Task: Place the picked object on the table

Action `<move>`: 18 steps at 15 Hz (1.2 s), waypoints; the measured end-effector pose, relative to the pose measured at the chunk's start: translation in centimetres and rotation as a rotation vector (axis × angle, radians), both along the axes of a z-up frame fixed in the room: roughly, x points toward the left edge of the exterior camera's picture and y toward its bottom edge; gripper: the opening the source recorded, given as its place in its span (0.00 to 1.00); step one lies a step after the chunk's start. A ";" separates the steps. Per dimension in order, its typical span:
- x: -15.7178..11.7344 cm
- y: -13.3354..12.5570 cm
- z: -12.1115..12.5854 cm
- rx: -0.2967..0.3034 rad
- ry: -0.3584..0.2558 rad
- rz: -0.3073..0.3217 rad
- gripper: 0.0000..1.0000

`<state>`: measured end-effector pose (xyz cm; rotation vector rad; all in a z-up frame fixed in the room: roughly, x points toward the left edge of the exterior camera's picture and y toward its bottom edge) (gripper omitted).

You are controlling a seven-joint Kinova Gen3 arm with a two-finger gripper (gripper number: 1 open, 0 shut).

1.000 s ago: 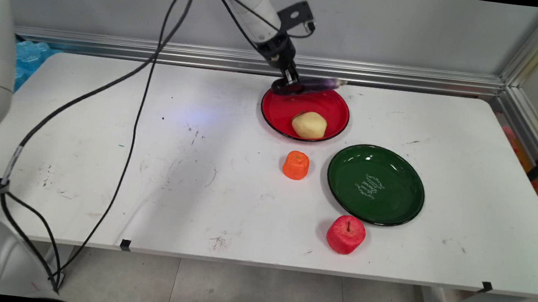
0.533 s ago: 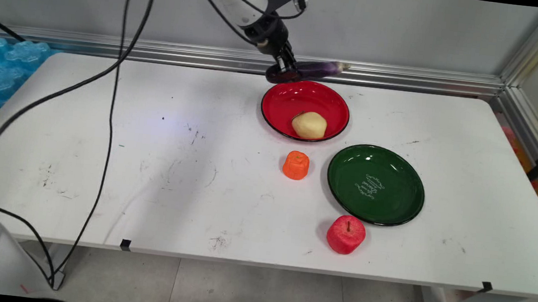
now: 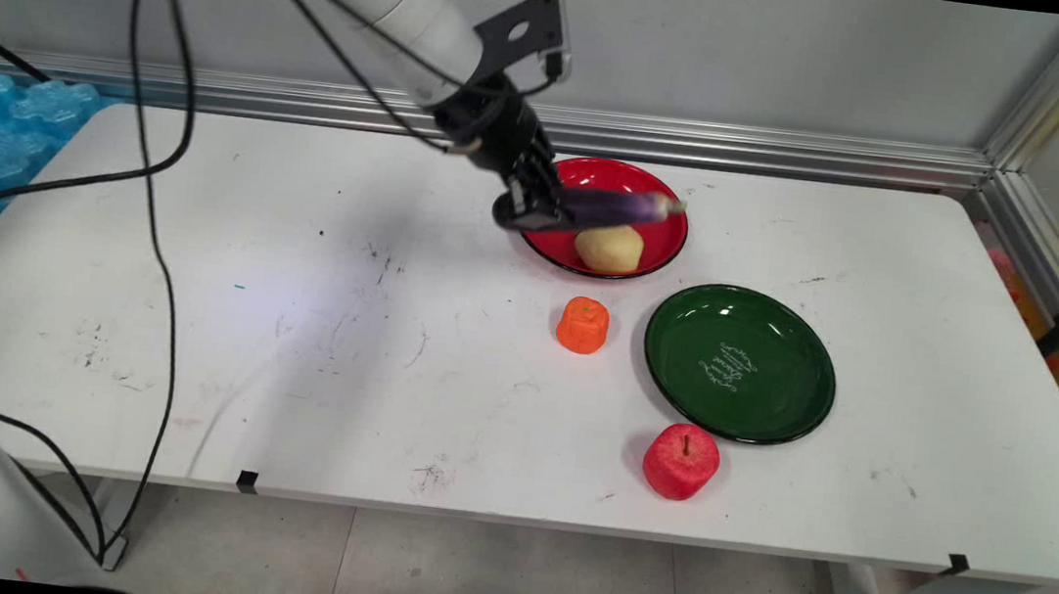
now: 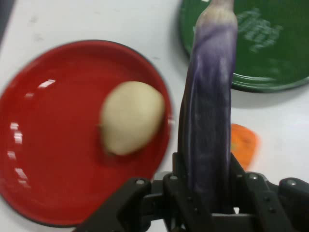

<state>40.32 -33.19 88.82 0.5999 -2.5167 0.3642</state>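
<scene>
Gripping one end of a purple eggplant [image 3: 613,205], the gripper [image 3: 527,208] is held clear of the table [image 3: 194,301], its fingers pinched on the vegetable; the long body juts out well beyond the fingertips, over the red plate [image 3: 663,242]; a pale potato [image 3: 608,247] lies on that plate just below the gripper; an orange fruit [image 3: 583,324] and a green plate [image 3: 739,363] are set further out, a red apple [image 3: 680,461] well apart. Risk is judged as follows: with the hold so near one end, the eggplant could pivot or slip; a low pass could knock the potato.
</scene>
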 end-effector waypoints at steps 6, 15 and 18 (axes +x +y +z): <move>-2.9 7.3 -1.4 0.054 -0.008 -0.036 0.00; -7.1 9.6 -6.9 0.102 -0.031 -0.015 0.00; -7.9 8.6 -9.3 0.125 -0.045 -0.014 0.00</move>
